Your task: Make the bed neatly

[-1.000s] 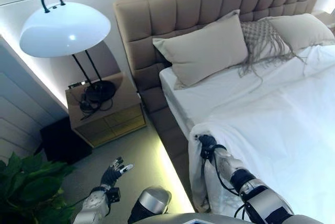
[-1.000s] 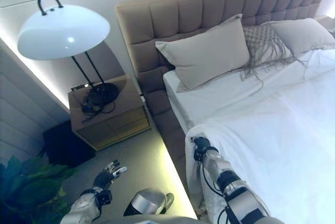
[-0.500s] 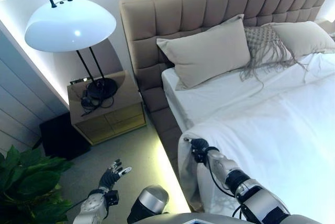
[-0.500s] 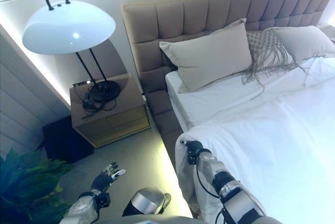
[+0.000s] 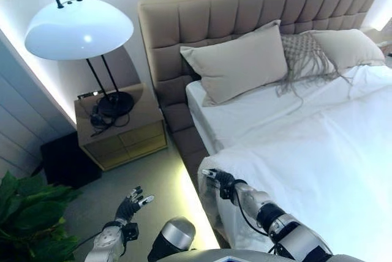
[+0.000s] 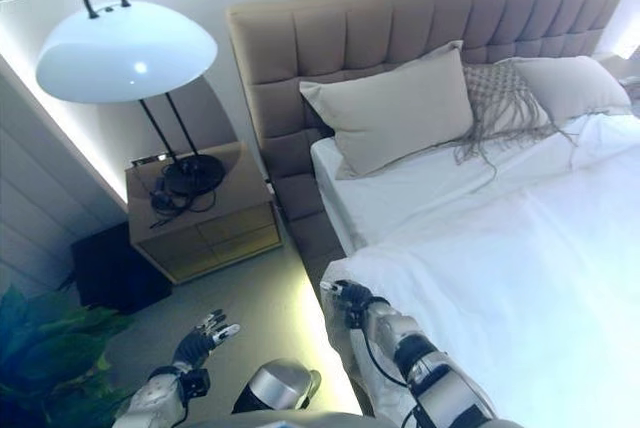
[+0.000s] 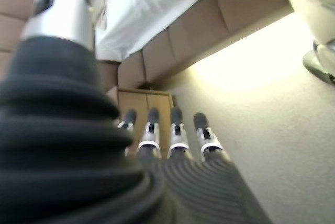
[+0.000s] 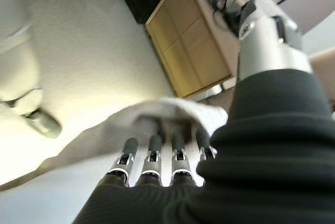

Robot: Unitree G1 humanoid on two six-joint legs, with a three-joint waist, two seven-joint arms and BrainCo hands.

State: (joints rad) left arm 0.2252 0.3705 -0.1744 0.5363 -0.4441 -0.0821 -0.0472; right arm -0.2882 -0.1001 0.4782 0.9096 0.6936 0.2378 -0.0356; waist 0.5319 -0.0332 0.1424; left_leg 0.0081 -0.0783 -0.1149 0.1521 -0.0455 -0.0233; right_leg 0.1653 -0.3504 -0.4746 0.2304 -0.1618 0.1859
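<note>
A white duvet (image 5: 318,145) covers the bed, its near corner bunched at the bed's left edge. My right hand (image 5: 223,182) is at that corner, over the side of the mattress. In the right wrist view its fingers (image 8: 152,153) are straight and open against the white cloth (image 8: 157,114). A beige pillow (image 5: 236,60), a fringed cushion (image 5: 303,54) and another pillow (image 5: 346,44) lean on the tufted headboard (image 5: 233,14). My left hand (image 5: 130,205) hangs open above the floor beside the bed, its fingers (image 7: 162,130) straight and holding nothing.
A wooden nightstand (image 5: 119,127) stands left of the bed, bearing a white dome lamp (image 5: 78,26) and tangled cords. A black box (image 5: 61,161) sits on the floor beside it. A leafy plant (image 5: 30,213) fills the lower left corner. A lit strip runs under the bed frame.
My right hand has drawn the duvet corner to the left, out past the bed's edge and lower. The left hand has stayed in place.
</note>
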